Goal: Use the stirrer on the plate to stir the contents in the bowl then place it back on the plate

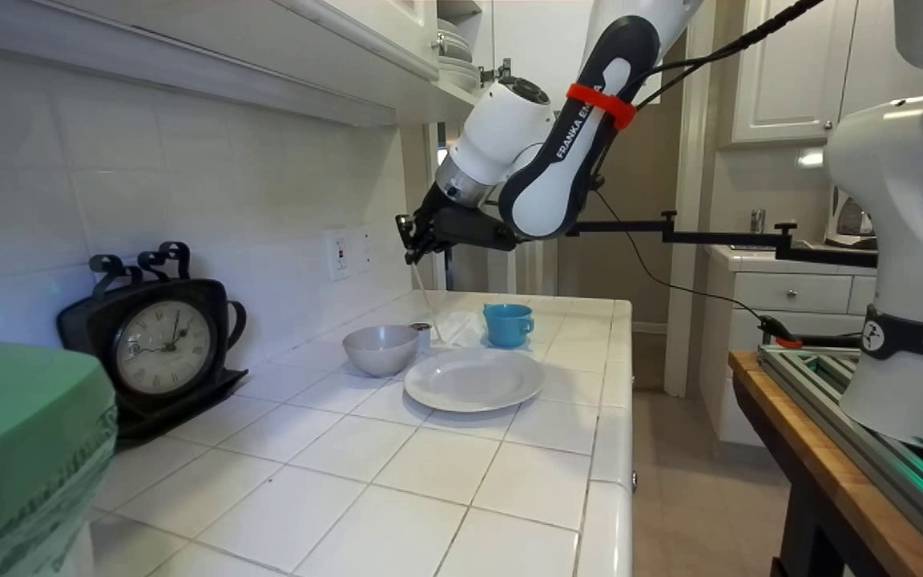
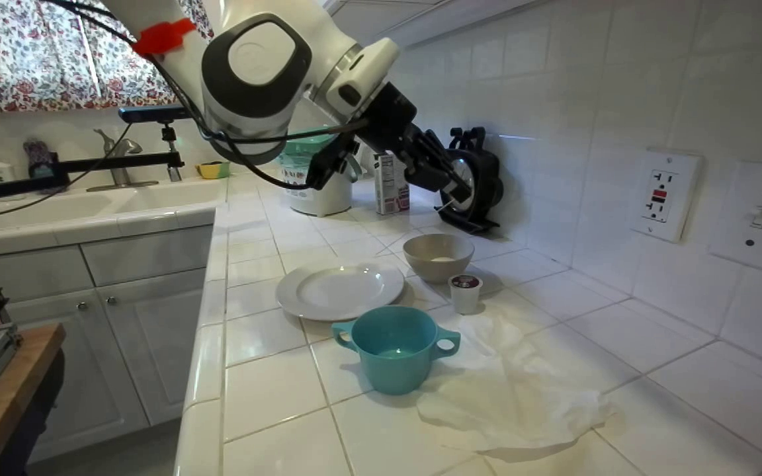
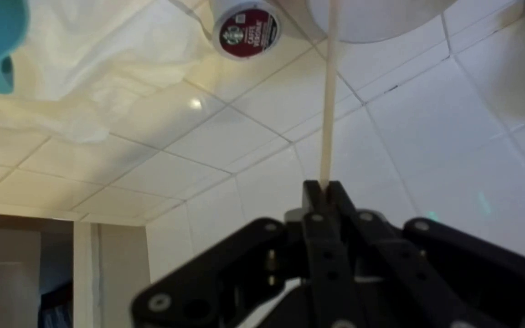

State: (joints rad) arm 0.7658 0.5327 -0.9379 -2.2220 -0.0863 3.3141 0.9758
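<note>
My gripper (image 3: 324,188) pinches the stirrer (image 3: 328,100), which runs to twelve o'clock in the wrist view, so the pick-up is done. In an exterior view the bowl (image 1: 381,353) sits at about ten o'clock from the plate (image 1: 473,381), and the stirrer hangs outside that bowl (its free end is too faint to place exactly). Whether I've stirred doesn't show; laying it back on the plate remains to do
</note>
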